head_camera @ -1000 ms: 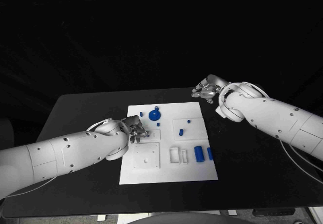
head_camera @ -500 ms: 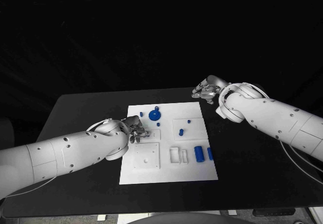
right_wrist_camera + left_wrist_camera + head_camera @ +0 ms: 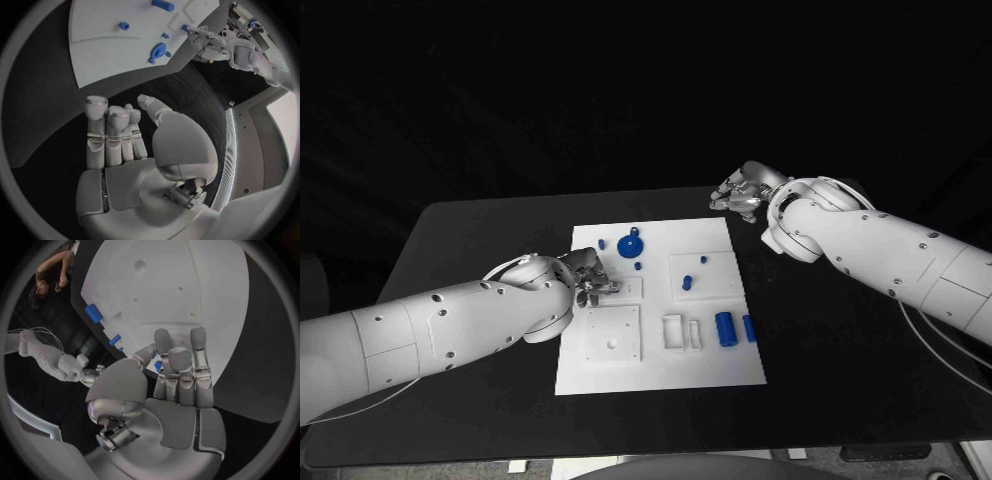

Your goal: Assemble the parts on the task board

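Left hand: left wrist view shows small blue part pinched at fingertips. Right hand: empty, fingers loosely spread, beyond board. Two blue cylinders right.

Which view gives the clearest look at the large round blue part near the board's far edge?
The head view: the round blue part sits unobstructed on the task board, seen from above. The right wrist view shows it too, but slanted. I cannot make it out in the left wrist view.

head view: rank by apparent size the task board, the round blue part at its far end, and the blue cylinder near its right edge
1. task board, by far the largest
2. blue cylinder and round blue part look about alike; not ranked against each other.
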